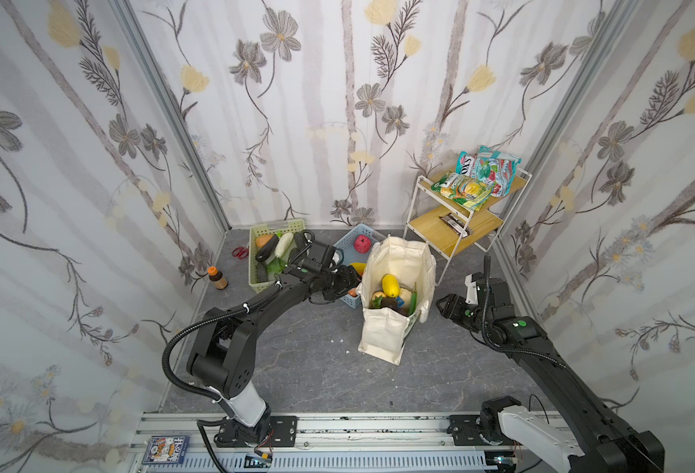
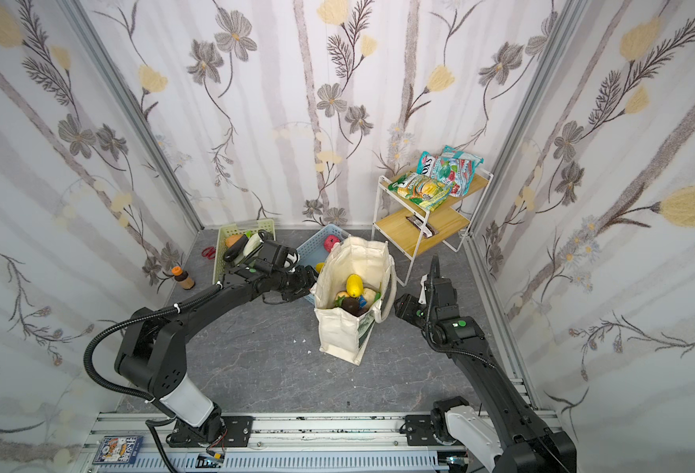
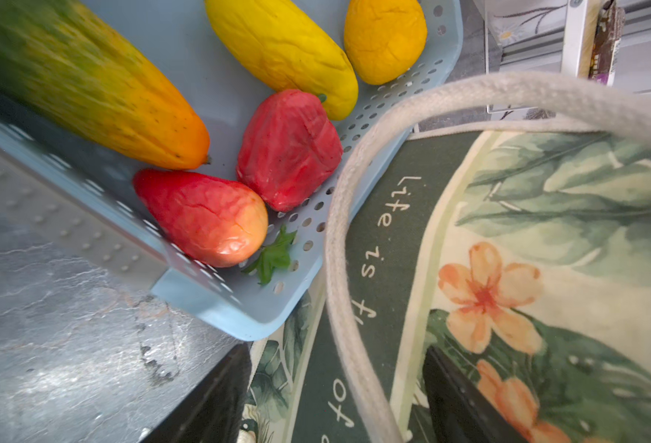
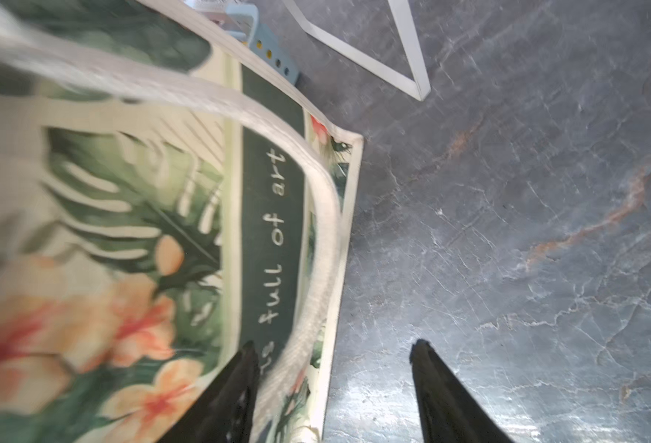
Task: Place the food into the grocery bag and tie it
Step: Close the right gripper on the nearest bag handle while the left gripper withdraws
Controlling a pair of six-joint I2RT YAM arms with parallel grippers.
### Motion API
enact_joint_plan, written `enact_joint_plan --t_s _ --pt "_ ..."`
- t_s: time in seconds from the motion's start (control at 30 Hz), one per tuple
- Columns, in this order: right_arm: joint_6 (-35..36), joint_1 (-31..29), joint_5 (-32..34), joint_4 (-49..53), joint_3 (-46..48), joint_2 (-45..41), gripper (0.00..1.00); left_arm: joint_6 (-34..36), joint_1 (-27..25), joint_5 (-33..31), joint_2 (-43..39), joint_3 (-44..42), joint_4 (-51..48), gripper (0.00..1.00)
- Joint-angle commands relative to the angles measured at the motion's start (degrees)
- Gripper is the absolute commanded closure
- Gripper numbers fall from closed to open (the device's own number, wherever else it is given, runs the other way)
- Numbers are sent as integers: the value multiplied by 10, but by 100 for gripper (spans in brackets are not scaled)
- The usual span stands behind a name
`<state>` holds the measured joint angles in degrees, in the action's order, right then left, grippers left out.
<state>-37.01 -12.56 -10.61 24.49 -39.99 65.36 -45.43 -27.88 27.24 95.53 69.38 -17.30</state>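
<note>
Left claw gapes open around one cream handle of the upright grocery bag; right claw, also open, straddles the other handle

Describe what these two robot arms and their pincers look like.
The left arm and right arm are black jointed segments, each with a white shell by its base. Ribbed black hoses loop alongside; green dots mark joints. The left gripper and right gripper end in two tapered black fingers.
</note>
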Motion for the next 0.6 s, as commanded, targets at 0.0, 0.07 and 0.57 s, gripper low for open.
enact_joint_plan --t_s 0.0,0.07,0.57 --pt "-11 19 -31 -67 34 2 40 -10 -5 11 6 6 10 26" --pt "-11 26 -51 -103 57 1 41 -13 -3 6 6 1 5 26" --pt "-80 32 -137 -363 129 81 52 1 13 -2 12 11 -13 27"
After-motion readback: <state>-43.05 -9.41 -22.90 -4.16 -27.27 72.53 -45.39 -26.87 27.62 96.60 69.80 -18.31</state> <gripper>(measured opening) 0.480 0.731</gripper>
